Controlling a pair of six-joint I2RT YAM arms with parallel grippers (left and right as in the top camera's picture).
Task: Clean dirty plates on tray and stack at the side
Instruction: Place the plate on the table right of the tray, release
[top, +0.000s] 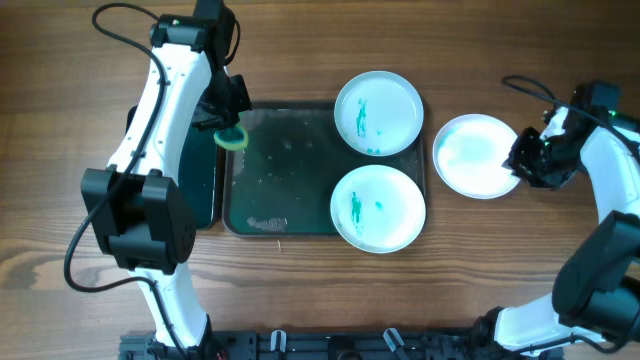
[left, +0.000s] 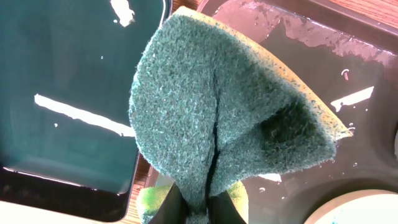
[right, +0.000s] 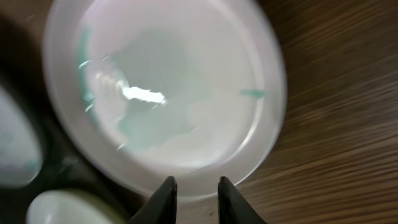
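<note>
One wooden surface (top: 300, 300) carries everything. On it lies the large dark tray (top: 280, 170), wet and speckled, with a smaller black tray (top: 200, 190) just beside its left edge. Two of the plates (top: 378, 112) sit on the large tray's right end, one behind the other, both smeared with teal. The third plate (top: 477, 155) rests off the tray on the bare wood to the right, with only faint green traces and a wet sheen in the right wrist view.

At that plate's outer rim hangs the right end effector (right: 194, 199), its jaws a narrow gap apart and holding nothing I can see. The left end effector (left: 198, 208) is clamped on a green-and-yellow sponge (left: 230, 118), which folds softly in the grip above the seam between the two trays.

The plates look stiff, light and probably slick with water, so a pinch across the raised rim seems the surest hold; a flat press on the face would likely slide.
</note>
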